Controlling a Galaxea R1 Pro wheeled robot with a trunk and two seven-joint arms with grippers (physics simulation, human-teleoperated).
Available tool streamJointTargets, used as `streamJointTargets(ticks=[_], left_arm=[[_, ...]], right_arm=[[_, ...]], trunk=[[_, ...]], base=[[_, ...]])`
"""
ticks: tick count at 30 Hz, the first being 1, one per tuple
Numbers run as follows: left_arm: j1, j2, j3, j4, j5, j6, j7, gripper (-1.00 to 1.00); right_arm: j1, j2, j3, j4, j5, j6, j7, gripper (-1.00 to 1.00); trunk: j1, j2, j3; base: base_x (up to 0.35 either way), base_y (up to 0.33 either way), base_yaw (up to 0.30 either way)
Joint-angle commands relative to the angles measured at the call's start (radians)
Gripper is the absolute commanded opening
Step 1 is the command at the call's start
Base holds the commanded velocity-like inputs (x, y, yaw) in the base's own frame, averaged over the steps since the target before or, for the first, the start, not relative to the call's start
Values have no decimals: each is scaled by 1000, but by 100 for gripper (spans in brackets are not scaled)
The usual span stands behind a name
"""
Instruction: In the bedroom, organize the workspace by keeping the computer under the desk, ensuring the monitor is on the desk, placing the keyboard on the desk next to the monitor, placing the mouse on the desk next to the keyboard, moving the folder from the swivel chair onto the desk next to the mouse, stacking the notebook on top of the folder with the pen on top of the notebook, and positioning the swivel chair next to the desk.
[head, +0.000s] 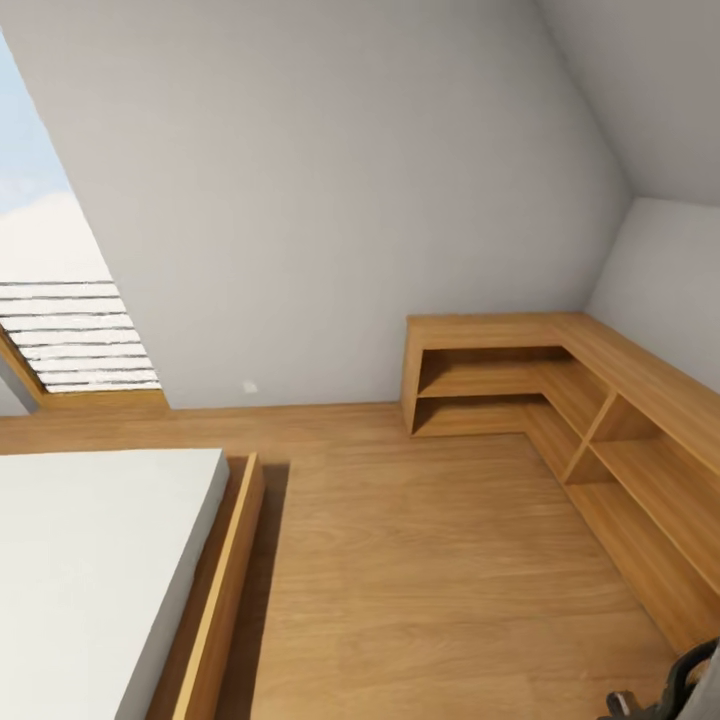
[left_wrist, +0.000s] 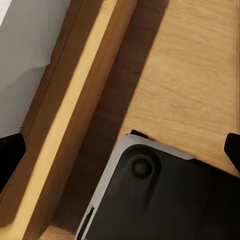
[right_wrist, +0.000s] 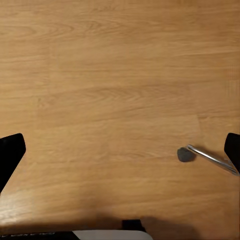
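Both my grippers hang with jaws spread wide and empty, fingertips at the frame sides, since I judge I'm travelling, not working. Under my left gripper (left_wrist: 120, 145) lie my own dark base (left_wrist: 165, 200) and the bed's pale wooden frame (left_wrist: 75, 115); under my right gripper (right_wrist: 120, 147), bare light wood floor (right_wrist: 115, 75) and a chrome castor leg (right_wrist: 200, 156), probably the swivel chair's. Ahead, a low L-shaped wooden shelf unit (head: 600, 400) fills the bedroom corner; the grey swivel chair (head: 680, 685) peeks in beside it.
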Motion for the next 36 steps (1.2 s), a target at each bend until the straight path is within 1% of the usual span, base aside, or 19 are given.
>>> streamJointTargets(ticks=[1, 5, 14, 21, 29, 36], left_arm=[[0, 1, -8, -2, 9, -3, 3, 100], [0, 1, -8, -2, 9, -3, 3, 100], [0, 1, -8, -2, 9, -3, 3, 100], [0, 1, -8, -2, 9, -3, 3, 100], [0, 1, -9, -2, 9, -3, 3, 100], [0, 1, -9, -2, 10, -1, 3, 100]], right_arm=[[0, 0, 8, 0, 1, -2, -10, 100], [0, 0, 8, 0, 2, -2, -10, 100], [0, 0, 8, 0, 2, -2, -10, 100], [0, 0, 9, 0, 2, -2, -10, 100], [0, -10, 8, 1, 2, -2, -10, 100], [-1, -9, 8, 1, 1, -1, -11, 100]], trunk=[[1, -2, -2], [1, -2, -1], [1, -2, 4], [1, -2, 5], [1, -2, 5], [1, -2, 6]], base=[[334, 0, 0], [334, 0, -9], [334, 0, -95], [334, 0, -14], [334, 0, -1], [334, 0, -7]])
